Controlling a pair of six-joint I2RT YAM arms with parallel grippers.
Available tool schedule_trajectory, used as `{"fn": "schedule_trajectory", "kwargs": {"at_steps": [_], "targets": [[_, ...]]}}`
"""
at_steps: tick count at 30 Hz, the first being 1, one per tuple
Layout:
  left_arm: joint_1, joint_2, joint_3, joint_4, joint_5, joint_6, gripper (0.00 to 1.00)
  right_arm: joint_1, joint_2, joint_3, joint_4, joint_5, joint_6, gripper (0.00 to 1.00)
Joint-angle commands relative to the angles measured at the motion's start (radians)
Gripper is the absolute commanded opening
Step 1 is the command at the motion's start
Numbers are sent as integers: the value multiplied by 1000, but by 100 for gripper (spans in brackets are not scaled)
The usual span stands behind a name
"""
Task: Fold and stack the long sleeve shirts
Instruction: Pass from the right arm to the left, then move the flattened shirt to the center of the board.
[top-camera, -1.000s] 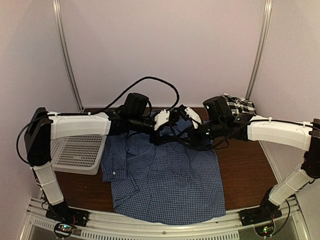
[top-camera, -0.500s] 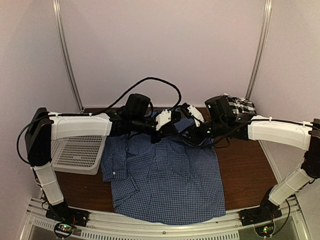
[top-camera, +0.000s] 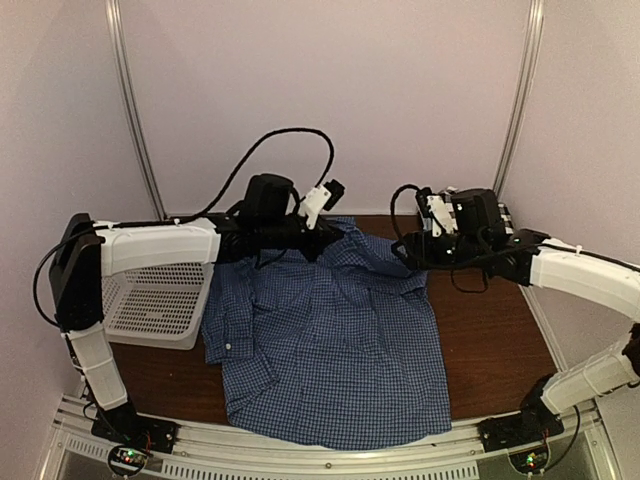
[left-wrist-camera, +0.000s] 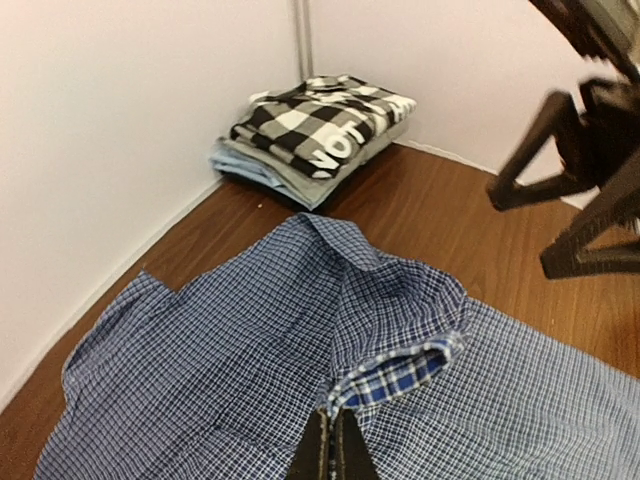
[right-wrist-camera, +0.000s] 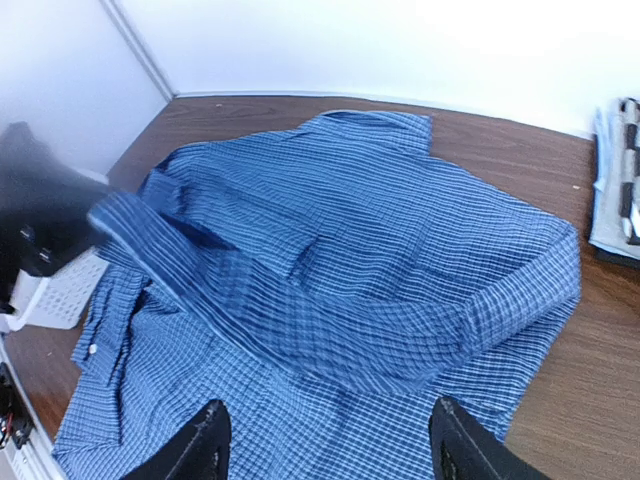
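The blue fine-checked shirt (top-camera: 330, 340) lies spread front-down across the brown table (top-camera: 490, 330), collar at the far edge. My left gripper (left-wrist-camera: 335, 452) is shut on a fold of its cloth beside a turned-back cuff (left-wrist-camera: 410, 372), and holds it well above the table near the shirt's far edge (top-camera: 322, 232). My right gripper (right-wrist-camera: 330, 445) is open over the shirt's right part with nothing between its fingers, and also shows in the left wrist view (left-wrist-camera: 575, 190). The black-and-white checked shirt (left-wrist-camera: 320, 120) lies folded on a stack in the far right corner.
A white mesh basket (top-camera: 155, 305) stands at the table's left, touching the blue shirt's left sleeve. Walls close the table at the back and sides. The folded stack's edge (right-wrist-camera: 618, 190) lies right of the right gripper. A black cable (top-camera: 270, 150) loops above the left arm.
The left gripper has shut on the blue shirt's cloth and risen slightly. The right gripper has opened, let go of the cloth and drawn back to the right.
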Motion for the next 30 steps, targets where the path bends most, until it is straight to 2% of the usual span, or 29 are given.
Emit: {"fn": "schedule_trajectory", "kwargs": {"at_steps": [1,5,8,11,17,22,30], "targets": [[59,5,140,-48,-117,-320,0,-61,-19,-60,-51,135,121,72],[161,0,180,-142,-91,-548,0,-76,-4,-75,-104,185,153,74],[256,12,178,-154,-2,-652,0,-82,28,-88,-124,208,179,74],[291,31,183,-165,45,-668,0,-113,77,-87,-121,193,206,74],[315,40,174,-236,20,-682,0,-223,211,-60,2,55,232,74],[316,18,113,-238,23,-693,0,-298,399,58,104,-36,243,69],[316,3,43,-203,64,-697,0,-325,609,248,184,-90,230,70]]}}
